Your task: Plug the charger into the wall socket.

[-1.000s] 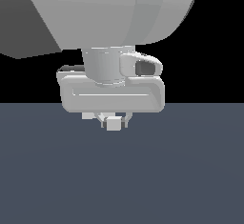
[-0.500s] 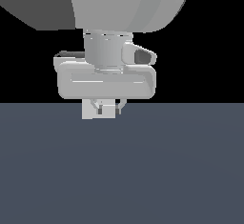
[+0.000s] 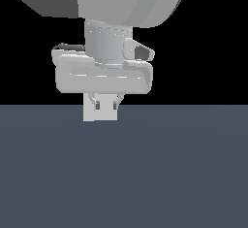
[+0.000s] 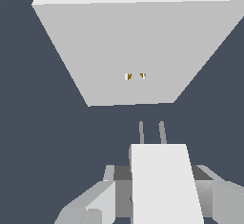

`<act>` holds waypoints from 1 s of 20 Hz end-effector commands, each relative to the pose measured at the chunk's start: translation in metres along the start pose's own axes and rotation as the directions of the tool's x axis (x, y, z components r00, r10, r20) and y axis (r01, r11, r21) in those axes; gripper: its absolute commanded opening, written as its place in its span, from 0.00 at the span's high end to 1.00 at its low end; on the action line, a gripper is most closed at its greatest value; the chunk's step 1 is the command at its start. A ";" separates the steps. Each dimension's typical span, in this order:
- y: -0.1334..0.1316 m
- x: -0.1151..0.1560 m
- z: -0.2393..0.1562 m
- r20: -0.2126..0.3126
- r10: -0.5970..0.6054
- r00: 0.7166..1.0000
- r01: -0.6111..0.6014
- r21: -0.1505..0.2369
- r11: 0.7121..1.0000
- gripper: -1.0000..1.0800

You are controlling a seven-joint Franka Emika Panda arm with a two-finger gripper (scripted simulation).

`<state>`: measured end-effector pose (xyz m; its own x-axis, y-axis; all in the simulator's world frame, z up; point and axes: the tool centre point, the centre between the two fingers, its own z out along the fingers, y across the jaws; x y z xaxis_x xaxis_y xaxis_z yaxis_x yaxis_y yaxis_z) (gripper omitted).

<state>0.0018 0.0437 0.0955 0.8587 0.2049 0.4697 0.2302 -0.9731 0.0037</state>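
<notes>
In the wrist view the charger (image 4: 164, 180) is a small white block clamped between my gripper's (image 4: 159, 204) grey fingers (image 4: 93, 201). Its two thin prongs (image 4: 141, 132) point at the wall socket (image 4: 133, 42), a flat white square panel a short gap ahead. The socket's two tiny holes (image 4: 136, 76) sit slightly off the line of the prongs. In the exterior view my gripper (image 3: 106, 106) hangs under the wide grey hand (image 3: 101, 76). The wall socket (image 3: 89, 114) shows as a white square behind the fingers. There the charger blends into the white and cannot be picked out.
A dark grey-blue floor (image 3: 145, 173) spreads under everything. The arm's large rounded link (image 3: 131, 4) fills the upper part of the exterior view. Nothing else stands near the socket.
The hand has moved up and toward the exterior view's left. The small white cube once seen under the fingers now merges with the white panel behind them.
</notes>
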 end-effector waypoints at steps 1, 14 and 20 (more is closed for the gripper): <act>-0.002 0.003 -0.001 0.001 -0.017 1.000 0.017 0.010 1.000 1.00; -0.005 0.005 -0.003 0.003 -0.039 0.999 0.039 0.024 0.999 1.00; -0.006 0.012 0.001 0.003 -0.039 0.999 0.039 0.025 0.999 1.00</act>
<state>0.0084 0.0508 0.1002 0.8507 0.2429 0.4661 0.2746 -0.9616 0.0000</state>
